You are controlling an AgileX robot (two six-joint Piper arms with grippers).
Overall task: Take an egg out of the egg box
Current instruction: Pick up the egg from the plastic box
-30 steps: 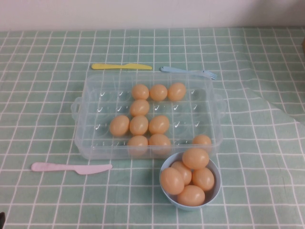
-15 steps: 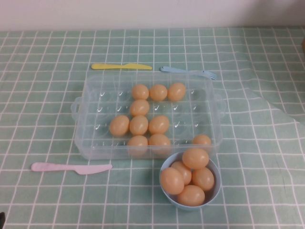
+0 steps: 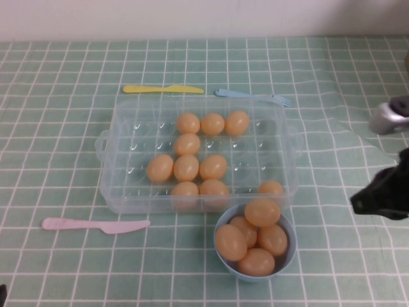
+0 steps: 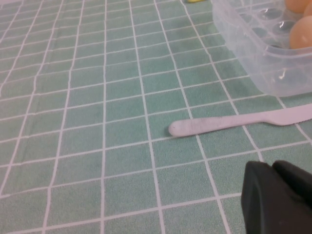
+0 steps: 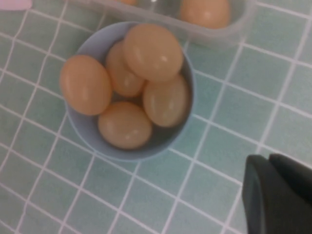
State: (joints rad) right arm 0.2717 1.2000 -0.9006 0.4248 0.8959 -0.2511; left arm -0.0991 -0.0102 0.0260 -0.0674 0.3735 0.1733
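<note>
From my remote seat I see the large clear plastic rectangular egg box (image 3: 121, 160) sitting mid-table on the green checked tablecloth (image 3: 57, 70), holding ten small smooth orange-tan eggs (image 3: 186, 167): three along the far row, one behind the middle trio, and three against the near wall, the rightmost of these at the near right corner (image 3: 270, 188). Just near of that corner, touching the box wall, stands a small light-blue round bowl (image 3: 286, 259) heaped with five more eggs (image 3: 262, 212). The right gripper (image 3: 376, 197) hangs at the right edge of the scene, well apart from the box and to the right of the bowl, its black fingers (image 5: 273, 195) pressed together and carrying nothing; the nearest boxed egg lies to its left, beyond the bowl. The left gripper (image 4: 278, 197) hovers low at the near left, over the cloth; I cannot tell how its fingers stand. A pale pink plastic knife (image 3: 96, 224) lies just near of the box's left part, a yellow plastic knife (image 3: 163, 89) and a light-blue plastic fork (image 3: 252, 96) just beyond its far wall.
</note>
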